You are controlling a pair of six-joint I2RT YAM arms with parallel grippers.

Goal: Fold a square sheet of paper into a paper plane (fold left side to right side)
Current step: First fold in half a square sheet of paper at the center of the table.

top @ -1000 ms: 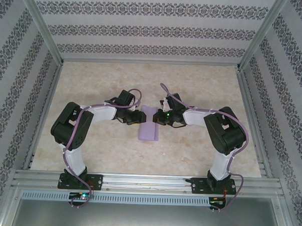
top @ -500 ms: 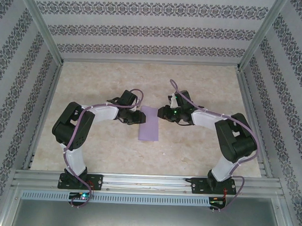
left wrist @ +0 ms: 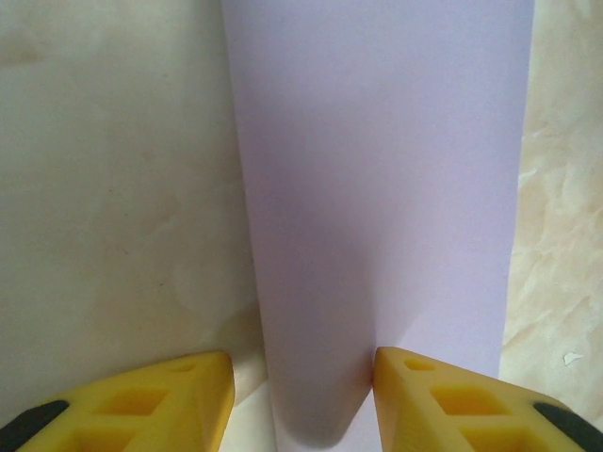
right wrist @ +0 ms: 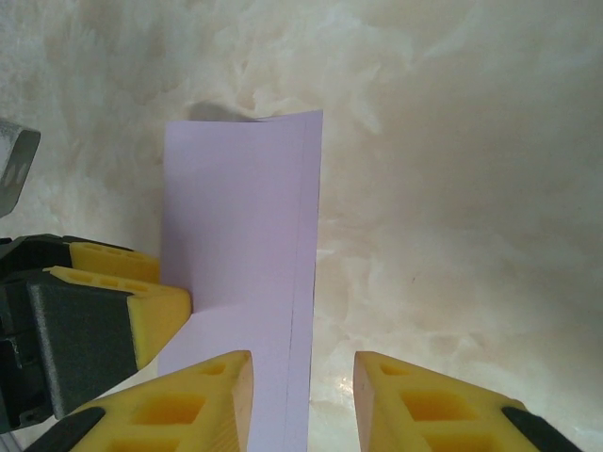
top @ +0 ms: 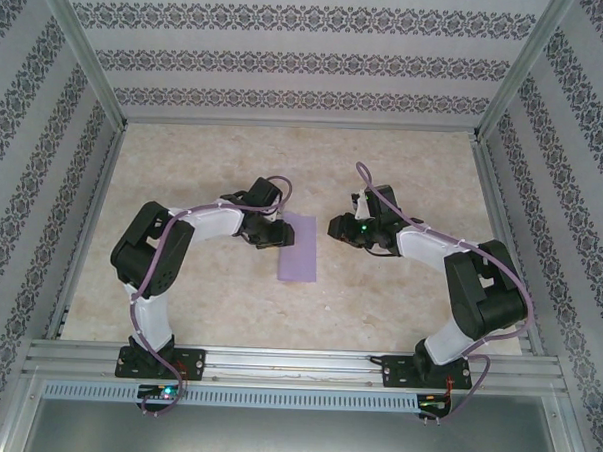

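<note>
The lilac sheet of paper (top: pixel 299 251) lies flat in the middle of the table (top: pixel 414 171); it is a tall thin shape, not a square, so I think the side-to-side fold is made. In the right wrist view the paper (right wrist: pixel 236 217) shows two edges lying almost on top of each other along its 3 o'clock side, with a thin strip peeking out; so the sides do not match quite right. In the left wrist view the paper (left wrist: pixel 377 188) looks a bit puffy along its 9 o'clock side; I think the fold there is soft and wants a good press.

The left claw (top: pixel 274 235) sits at 10 o'clock of the paper, right at its edge; its yellow fingers (left wrist: pixel 170 400) are apart, with the puffy edge of the paper lying between them; the finger at 3 o'clock touches the paper, but I cannot tell if it pushes down. The right claw (top: pixel 335 228) is at 2 o'clock of the paper, just beside it and not touching; its yellow fingers (right wrist: pixel 188 405) are apart too and hold nothing.

So one fold looks done; there is no pointy nose yet and no wings; those folds are all left to do.
</note>
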